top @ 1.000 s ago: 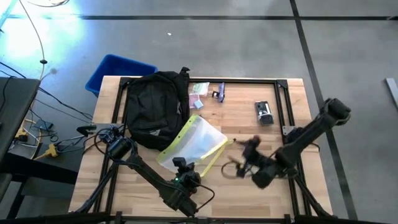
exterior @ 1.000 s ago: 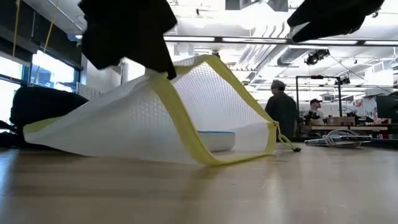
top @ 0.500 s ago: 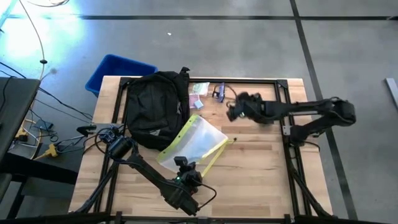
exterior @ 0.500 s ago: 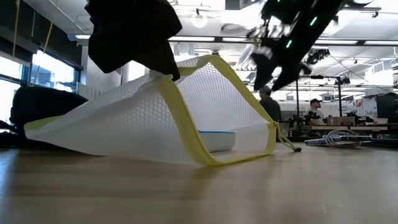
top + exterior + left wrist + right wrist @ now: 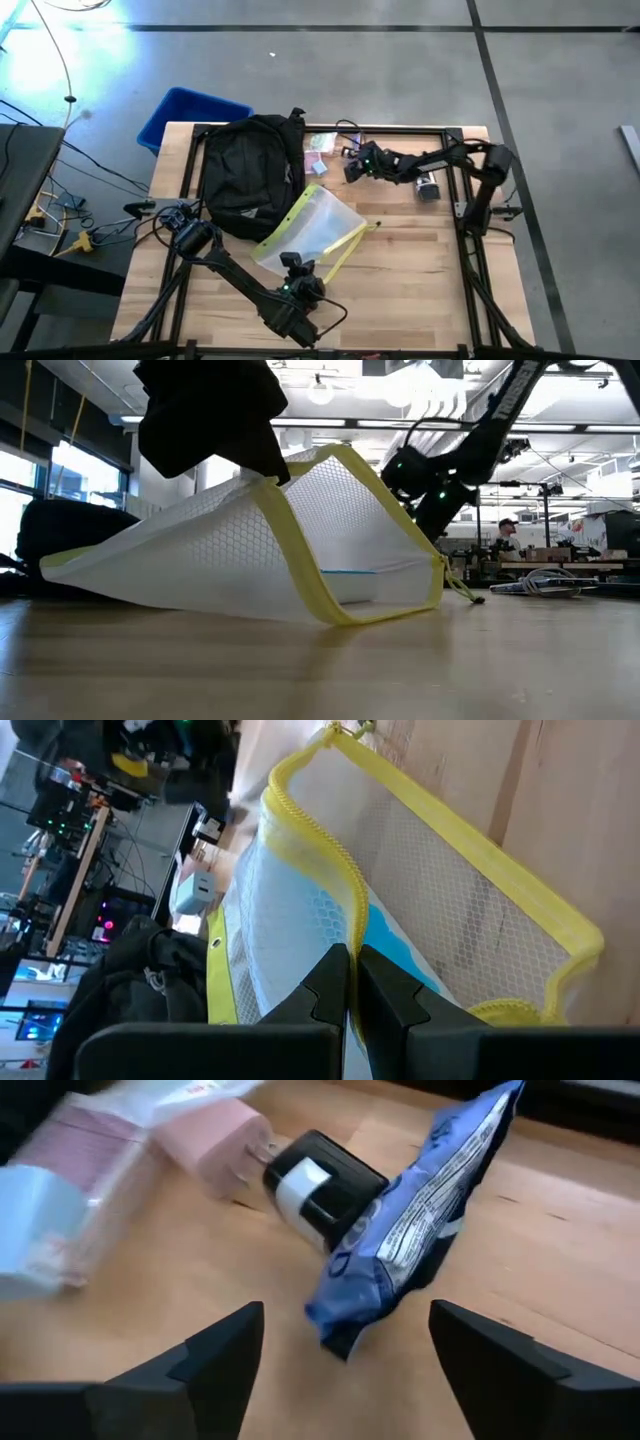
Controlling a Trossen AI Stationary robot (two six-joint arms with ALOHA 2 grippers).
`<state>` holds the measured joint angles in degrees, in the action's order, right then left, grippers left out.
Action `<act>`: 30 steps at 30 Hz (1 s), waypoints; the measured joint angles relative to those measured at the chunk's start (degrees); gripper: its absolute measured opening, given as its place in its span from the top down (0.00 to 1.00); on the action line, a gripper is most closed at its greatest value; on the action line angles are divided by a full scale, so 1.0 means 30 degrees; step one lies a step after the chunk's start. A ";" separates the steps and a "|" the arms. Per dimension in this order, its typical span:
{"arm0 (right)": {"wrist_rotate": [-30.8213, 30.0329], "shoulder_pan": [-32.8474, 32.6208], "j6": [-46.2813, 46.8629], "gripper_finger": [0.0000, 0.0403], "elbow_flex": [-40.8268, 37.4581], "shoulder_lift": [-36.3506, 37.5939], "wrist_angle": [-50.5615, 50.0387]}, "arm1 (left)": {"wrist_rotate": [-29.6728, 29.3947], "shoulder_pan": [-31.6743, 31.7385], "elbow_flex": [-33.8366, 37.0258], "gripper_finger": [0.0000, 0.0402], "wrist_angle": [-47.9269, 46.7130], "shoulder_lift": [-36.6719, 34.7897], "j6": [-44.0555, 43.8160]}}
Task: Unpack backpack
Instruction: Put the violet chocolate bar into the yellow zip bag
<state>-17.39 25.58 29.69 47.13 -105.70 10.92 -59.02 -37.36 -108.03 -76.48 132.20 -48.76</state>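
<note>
1. We cannot read the white print on the blue packet (image 5: 420,1220); it is too blurred. The pale wrapped bundle (image 5: 60,1200) beside it is smeared and cut off at the picture's edge.
2. A black cylinder with a white band (image 5: 318,1185) lies partly under the blue packet and touches a pink plug-like block (image 5: 215,1135). We cannot say what either is.
3. In the low view a dark mass fills the upper left, and we cannot make out its parts. The backpack (image 5: 70,535) shows there only as a dark hump behind the mesh pouch (image 5: 260,550).
4. We see no brand or label that can be read anywhere on the table (image 5: 420,290).
5. The backpack (image 5: 250,175) lies at the far left part of the table, next to the blue bin (image 5: 185,112), which sits off the table's far left corner.
6. The left gripper (image 5: 352,995) has its fingers pressed together on the yellow edge of the mesh pouch (image 5: 400,910), lifting it. The backpack lies just beyond the pouch from it.
7. The right gripper (image 5: 345,1365) has its fingers apart, holding nothing, low over the blue packet. It is at the far middle of the table (image 5: 352,168), near the backpack's right side, not touching it.
</note>
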 joint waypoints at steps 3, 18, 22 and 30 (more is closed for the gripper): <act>0.0002 0.0166 -0.0042 0.41 0.0569 -0.0818 0.0046 | -0.0002 -0.0015 0.0000 1.00 0.0013 0.0000 -0.0001; -0.1573 -0.0870 -0.2560 0.98 0.0721 0.0464 -0.5537 | -0.0031 -0.0036 0.0000 1.00 0.0056 0.0000 -0.0158; -0.2724 -0.3309 -0.3392 1.00 0.0532 0.3043 -1.0739 | 0.0002 -0.0066 0.0000 1.00 0.0067 0.0000 -0.0191; -0.1849 -1.4354 0.3219 1.00 -0.1329 0.9625 -1.3709 | 0.0007 -0.0080 0.0000 1.00 0.0148 0.0000 -0.0554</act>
<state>-22.93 -17.48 39.35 43.15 -76.82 -30.21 -59.00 -37.60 -108.03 -76.04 132.20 -50.42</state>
